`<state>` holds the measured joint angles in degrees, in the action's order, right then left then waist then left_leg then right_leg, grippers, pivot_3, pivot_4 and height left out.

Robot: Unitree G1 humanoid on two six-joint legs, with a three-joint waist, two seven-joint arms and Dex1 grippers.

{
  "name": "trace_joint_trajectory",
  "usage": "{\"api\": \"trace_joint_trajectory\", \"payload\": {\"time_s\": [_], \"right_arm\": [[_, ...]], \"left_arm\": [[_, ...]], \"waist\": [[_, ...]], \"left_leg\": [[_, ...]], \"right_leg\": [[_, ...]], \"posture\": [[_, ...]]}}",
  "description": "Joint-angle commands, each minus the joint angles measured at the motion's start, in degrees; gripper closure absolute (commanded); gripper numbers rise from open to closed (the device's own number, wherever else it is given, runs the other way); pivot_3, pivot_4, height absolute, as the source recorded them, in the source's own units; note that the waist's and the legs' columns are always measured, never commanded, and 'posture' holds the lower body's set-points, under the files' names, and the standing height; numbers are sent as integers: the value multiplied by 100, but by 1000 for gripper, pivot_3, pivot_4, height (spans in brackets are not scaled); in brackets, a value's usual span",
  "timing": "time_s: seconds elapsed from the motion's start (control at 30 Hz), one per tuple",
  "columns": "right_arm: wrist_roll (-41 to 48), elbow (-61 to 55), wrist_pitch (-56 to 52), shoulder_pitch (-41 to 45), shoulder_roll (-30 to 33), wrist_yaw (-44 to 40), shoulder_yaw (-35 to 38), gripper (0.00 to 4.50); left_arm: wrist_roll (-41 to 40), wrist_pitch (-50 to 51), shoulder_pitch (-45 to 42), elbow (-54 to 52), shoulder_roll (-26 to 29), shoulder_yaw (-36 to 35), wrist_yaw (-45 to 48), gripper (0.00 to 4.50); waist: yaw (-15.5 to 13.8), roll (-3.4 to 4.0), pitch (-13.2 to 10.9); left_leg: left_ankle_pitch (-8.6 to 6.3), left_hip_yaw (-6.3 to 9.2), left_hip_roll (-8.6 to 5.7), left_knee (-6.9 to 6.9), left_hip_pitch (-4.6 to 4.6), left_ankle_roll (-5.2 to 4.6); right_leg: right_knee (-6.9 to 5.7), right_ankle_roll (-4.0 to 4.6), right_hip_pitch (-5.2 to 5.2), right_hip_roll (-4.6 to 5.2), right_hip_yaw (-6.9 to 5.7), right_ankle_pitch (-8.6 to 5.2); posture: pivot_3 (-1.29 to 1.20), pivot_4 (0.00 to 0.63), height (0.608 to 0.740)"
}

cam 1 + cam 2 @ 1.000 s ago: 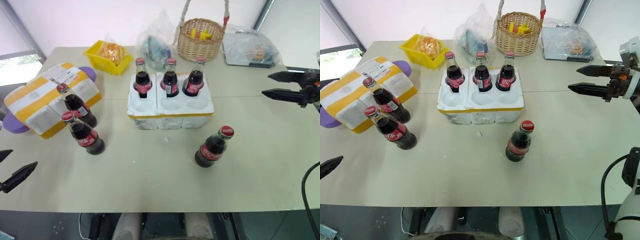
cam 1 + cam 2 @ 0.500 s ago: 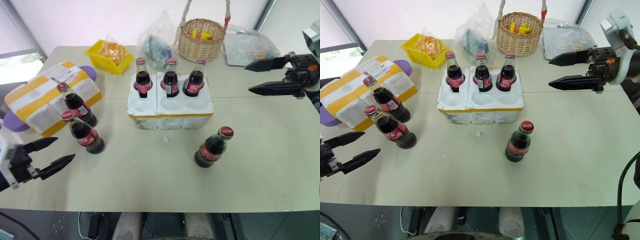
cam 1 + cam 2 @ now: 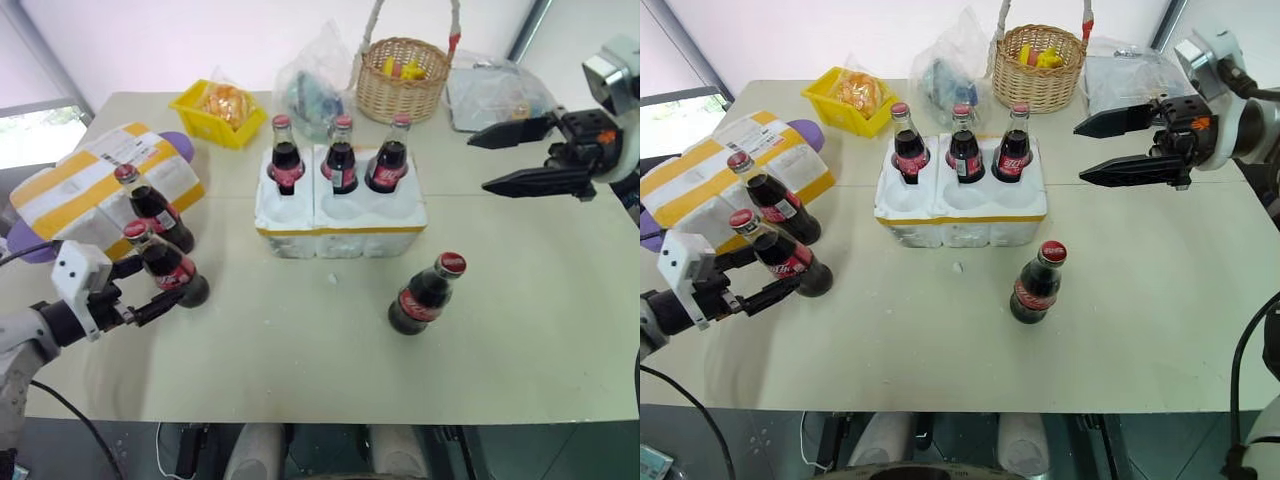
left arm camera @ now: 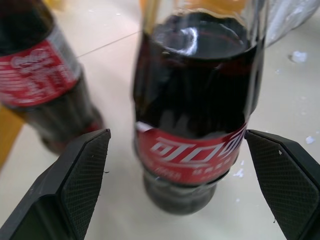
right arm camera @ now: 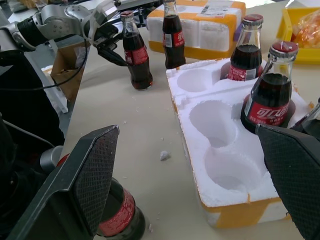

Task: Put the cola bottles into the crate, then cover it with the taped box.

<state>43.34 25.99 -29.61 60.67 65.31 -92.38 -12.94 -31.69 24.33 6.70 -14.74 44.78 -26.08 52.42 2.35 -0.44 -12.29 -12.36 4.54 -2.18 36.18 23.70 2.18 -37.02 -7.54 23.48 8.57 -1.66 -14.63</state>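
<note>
- Crate (image 3: 340,215) of white foam stands in the middle of the table (image 3: 300,350) and serves as the landmark for all places below.
- Far to the left of the crate lies the taped box (image 3: 95,190), with yellow bands and a white label on top.
- Left gripper (image 3: 150,285) is low at the left of the crate, fingers spread wide on both sides of a cola bottle (image 3: 165,265); in the left wrist view the fingers (image 4: 80,175) stand apart from the glass, not pressing it.
- A second bottle (image 3: 150,210) stands between that one and the taped box, perhaps touching the box, though this is hard to judge.
- Three bottles stand in the back row of the crate: left well (image 3: 285,155), middle well (image 3: 341,155), right well (image 3: 388,155). The three front wells are empty.
- One bottle (image 3: 425,295) stands alone on the table in front of the crate, toward its right corner.
- Right gripper (image 3: 495,158) hangs in the air to the right of the crate, above the table, fingers wide apart and holding nothing, pointing toward the crate.
- Behind the crate are a yellow bin (image 3: 215,112), a plastic bag (image 3: 315,85) and a wicker basket (image 3: 402,80).
</note>
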Motion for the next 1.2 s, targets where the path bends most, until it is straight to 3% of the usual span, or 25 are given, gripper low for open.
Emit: {"api": "trace_joint_trajectory", "payload": {"time_s": [0.03,0.2,0.3,0.37,0.77,0.9,1.2], "right_arm": [[149,-178,18,-21,86,-12,243,0],[201,-251,-35,1,59,-12,284,0],[183,-226,-19,30,34,-12,278,0],[165,-198,5,31,16,-12,272,0],[139,-180,51,-106,-120,-12,379,0],[95,-208,69,-231,-203,-12,467,0],[5,-396,-10,-504,-364,-12,757,0]], "left_arm": [[-3,-8,-93,-141,-54,118,-103,24],[-124,32,-27,-204,-158,225,-111,24],[-155,40,-2,-231,-190,219,-113,850],[-165,56,8,-239,-184,214,-110,1735],[-511,589,-297,-712,-76,205,-316,1713],[-1028,1230,-1138,-989,112,366,-408,1713],[-1376,1894,-2911,-936,203,1137,-438,1713]], "waist": [[-1,0,0],[1,0,0],[-8,0,0],[-13,0,0],[-31,-2,-1],[-128,-10,-6],[-155,-12,-7]], "left_leg": [[0,0,0,1,0,0],[0,-1,0,3,0,0],[0,0,0,3,0,0],[0,-1,-1,3,0,0],[0,-1,-1,3,1,0],[2,7,1,7,2,3],[6,5,-4,2,6,7]], "right_leg": [[0,0,0,0,0,0],[-2,-1,-1,0,0,0],[-1,-1,-1,0,0,0],[0,-1,-1,2,0,0],[1,-1,-1,1,0,0],[-4,0,-1,-6,-2,1],[-2,-3,0,-4,-1,3]], "posture": [[0,150,737],[0,150,737],[0,150,737],[0,150,737],[0,150,737],[0,150,737],[0,150,737]]}}
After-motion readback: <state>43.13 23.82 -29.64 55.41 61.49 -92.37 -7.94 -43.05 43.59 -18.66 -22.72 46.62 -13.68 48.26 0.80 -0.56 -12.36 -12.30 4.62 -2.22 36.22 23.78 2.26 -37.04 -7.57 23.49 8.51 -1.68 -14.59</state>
